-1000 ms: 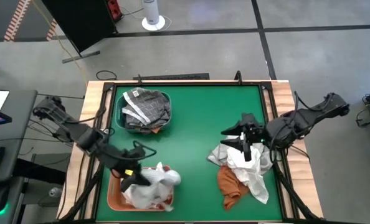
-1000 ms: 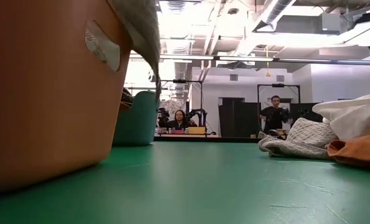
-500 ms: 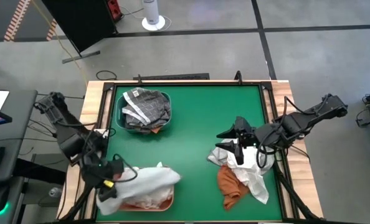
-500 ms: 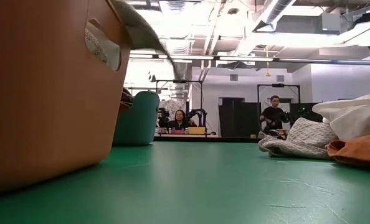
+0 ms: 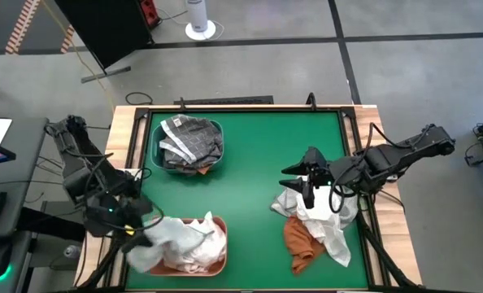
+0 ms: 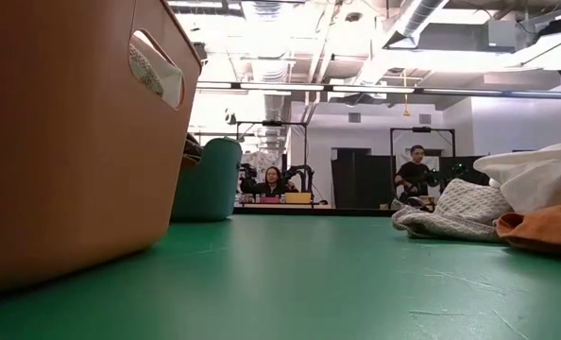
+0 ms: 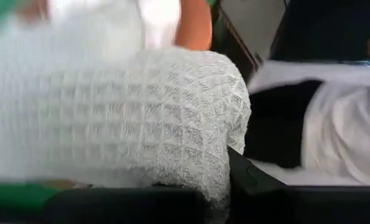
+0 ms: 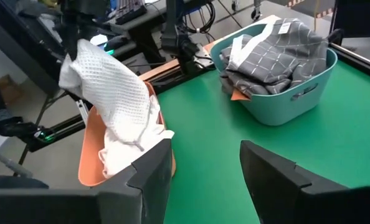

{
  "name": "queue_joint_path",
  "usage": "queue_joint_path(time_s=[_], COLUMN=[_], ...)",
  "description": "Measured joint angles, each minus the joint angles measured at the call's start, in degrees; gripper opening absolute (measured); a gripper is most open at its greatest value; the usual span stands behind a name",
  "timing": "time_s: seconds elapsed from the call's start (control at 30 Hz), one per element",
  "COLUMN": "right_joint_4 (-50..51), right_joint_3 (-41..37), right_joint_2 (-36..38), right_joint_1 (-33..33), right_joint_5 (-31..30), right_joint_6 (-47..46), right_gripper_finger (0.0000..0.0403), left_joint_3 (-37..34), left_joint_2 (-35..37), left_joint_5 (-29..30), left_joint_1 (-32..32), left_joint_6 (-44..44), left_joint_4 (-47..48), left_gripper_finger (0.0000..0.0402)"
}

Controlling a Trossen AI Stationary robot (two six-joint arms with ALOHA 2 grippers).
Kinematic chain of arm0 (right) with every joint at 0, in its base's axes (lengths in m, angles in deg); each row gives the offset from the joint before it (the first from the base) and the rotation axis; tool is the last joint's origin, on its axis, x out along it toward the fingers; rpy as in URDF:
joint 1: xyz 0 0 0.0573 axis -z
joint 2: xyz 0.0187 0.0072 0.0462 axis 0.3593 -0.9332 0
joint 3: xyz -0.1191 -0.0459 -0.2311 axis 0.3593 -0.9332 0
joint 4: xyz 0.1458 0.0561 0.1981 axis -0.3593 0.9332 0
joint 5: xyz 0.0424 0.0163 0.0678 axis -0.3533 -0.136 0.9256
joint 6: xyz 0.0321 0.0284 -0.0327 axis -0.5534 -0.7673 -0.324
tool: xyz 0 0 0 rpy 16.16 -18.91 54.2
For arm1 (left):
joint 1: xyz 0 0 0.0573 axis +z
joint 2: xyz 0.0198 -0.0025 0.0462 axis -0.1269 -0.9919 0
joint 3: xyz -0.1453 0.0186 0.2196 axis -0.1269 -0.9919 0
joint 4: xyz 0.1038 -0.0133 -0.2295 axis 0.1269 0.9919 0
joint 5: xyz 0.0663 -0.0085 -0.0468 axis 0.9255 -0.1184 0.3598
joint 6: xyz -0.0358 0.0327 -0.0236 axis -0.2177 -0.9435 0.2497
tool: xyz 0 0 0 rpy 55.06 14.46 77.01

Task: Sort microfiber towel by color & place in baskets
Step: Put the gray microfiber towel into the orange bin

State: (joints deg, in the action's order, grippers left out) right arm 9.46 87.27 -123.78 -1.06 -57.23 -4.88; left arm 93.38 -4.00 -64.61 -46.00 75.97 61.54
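White waffle towel, clenched in the left gripper's jaws at lower left, overhangs the salmon basket and may spill outside.

- I see a white waffle-weave cloth towel, rough-textured.
- Salmon basket: smooth matt plastic.
- Table: matt green mat, wood edging.
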Motion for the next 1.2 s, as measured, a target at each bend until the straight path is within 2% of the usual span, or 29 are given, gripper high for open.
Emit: queue_joint_path(time_s=[0.2, 0.33, 0.4, 0.57, 0.8, 0.87, 1.03, 1.2], right_joint_4=[-0.1, -0.4, -0.4, -0.4, -0.4, -0.7, -2.1, -2.1], right_joint_3=[0.0, 0.0, 0.0, 0.0, 0.0, 0.0, 0.0, 0.0], right_joint_2=[0.0, 0.0, 0.0, 0.0, 0.0, 0.0, 0.0, 0.0], right_joint_1=[0.8, 0.9, 0.9, 0.1, -0.8, -0.7, -0.8, -1.6], right_joint_5=[0.0, 0.0, 0.0, 0.0, 0.1, 0.1, 0.4, 0.5], right_joint_6=[0.0, 0.0, 0.1, 0.0, 0.0, 0.0, -0.2, -0.6], right_gripper_finger=[0.0214, 0.0214, 0.0214, 0.0214, 0.0214, 0.0214, 0.0214, 0.0214], left_joint_3=[0.0, 0.0, -0.3, -0.3, -0.2, 0.0, -0.1, 0.3], left_joint_2=[-7.0, -14.5, -18.9, -29.5, -40.7, -42.7, -44.5, -42.2], left_joint_5=[11.7, 13.5, 11.7, 2.3, 1.8, 1.2, -3.2, -4.2], left_joint_1=[7.6, 11.1, 12.2, 12.9, 13.7, 14.4, 16.4, 16.9], left_joint_6=[-23.2, -33.0, -33.4, -29.1, -15.3, -15.4, -22.0, -19.8], left_joint_4=[-3.9, -7.4, -9.2, -9.4, -4.4, -4.9, -10.7, -8.2], left_gripper_finger=[0.0007, 0.0008, 0.0008, 0.0008, 0.0008, 0.0008, 0.0008, 0.0031])
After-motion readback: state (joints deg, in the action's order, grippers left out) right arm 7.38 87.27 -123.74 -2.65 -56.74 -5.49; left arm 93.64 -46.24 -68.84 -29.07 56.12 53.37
